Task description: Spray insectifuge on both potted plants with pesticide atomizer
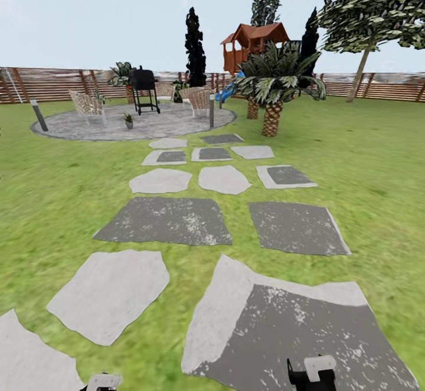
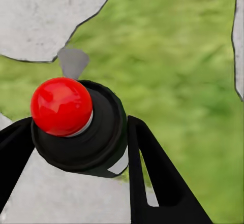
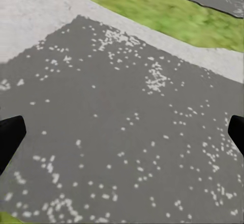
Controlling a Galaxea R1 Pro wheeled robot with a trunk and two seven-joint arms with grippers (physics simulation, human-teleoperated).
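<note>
While gripped, the round black pesticide atomizer (image 2: 81, 132) shows a glossy red knob.

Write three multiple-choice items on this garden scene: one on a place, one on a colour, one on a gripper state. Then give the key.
1. Where does the black grill stand?
A. on the round paved patio
B. on the grass beside the palm
C. on the nearest stepping stone

2. What colour is the round cap on the pesticide atomizer?
A. green
B. red
C. white

3. How is the right gripper?
A. shut on a bottle
B. shut on a leaf
C. open, with nothing between its fingers

Key: 1 A, the head view shows the grill on the grey paved circle among the chairs. 2 B, the left wrist view shows a glossy red ball on the dark bottle, held by the left gripper. 3 C, the right wrist view shows the fingers wide apart over a speckled grey stone.
</note>
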